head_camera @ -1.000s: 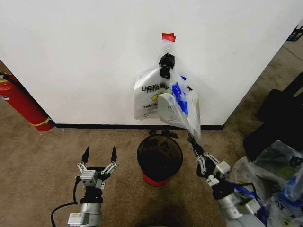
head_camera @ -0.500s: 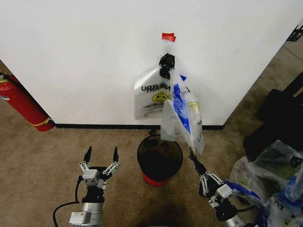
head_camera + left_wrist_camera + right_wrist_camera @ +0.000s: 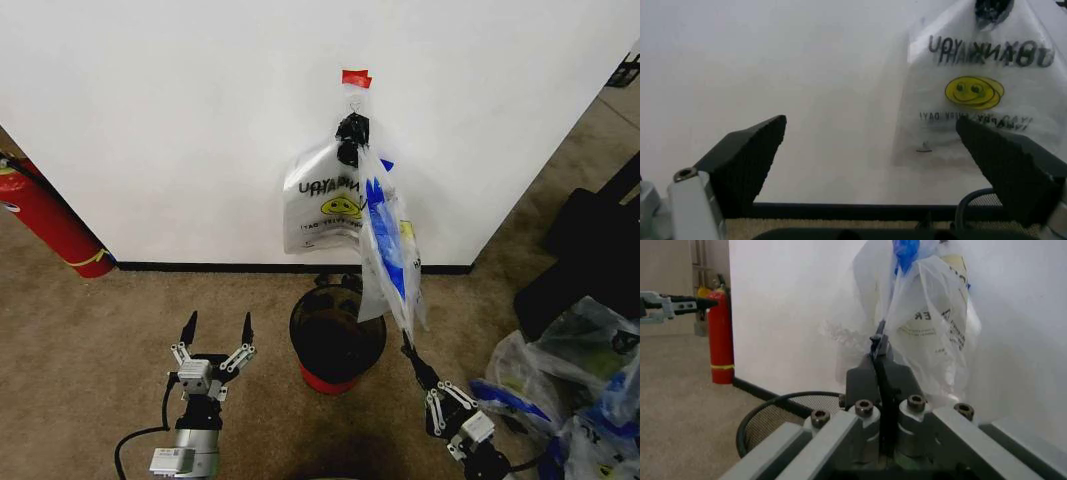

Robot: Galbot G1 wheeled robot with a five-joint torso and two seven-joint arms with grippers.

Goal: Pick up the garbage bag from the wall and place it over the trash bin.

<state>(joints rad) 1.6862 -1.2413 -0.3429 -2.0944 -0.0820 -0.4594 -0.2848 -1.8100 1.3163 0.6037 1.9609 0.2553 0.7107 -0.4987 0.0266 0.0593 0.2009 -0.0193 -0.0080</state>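
The garbage bag (image 3: 388, 250), translucent with blue handles, hangs from a small hook (image 3: 352, 100) on the white wall (image 3: 180, 120) and stretches down to my right gripper (image 3: 408, 345). That gripper is shut on the bag's lower end, just right of the black mesh trash bin (image 3: 338, 335). In the right wrist view the shut fingertips (image 3: 878, 347) pinch the bag (image 3: 927, 325) above the bin's rim (image 3: 783, 420). My left gripper (image 3: 216, 335) stands open left of the bin, holding nothing; its fingers (image 3: 750, 155) frame the wall.
A whitish smiley-face bag (image 3: 325, 205) hangs on the same hook behind the garbage bag. A red fire extinguisher (image 3: 50, 225) leans at the far left. Stuffed clear-and-blue bags (image 3: 570, 380) lie at the right. Red tape (image 3: 355, 77) marks the wall above the hook.
My right gripper has drawn back and down toward me with the bag's lower end, so the bag now hangs steeper and narrower. The left gripper has barely shifted.
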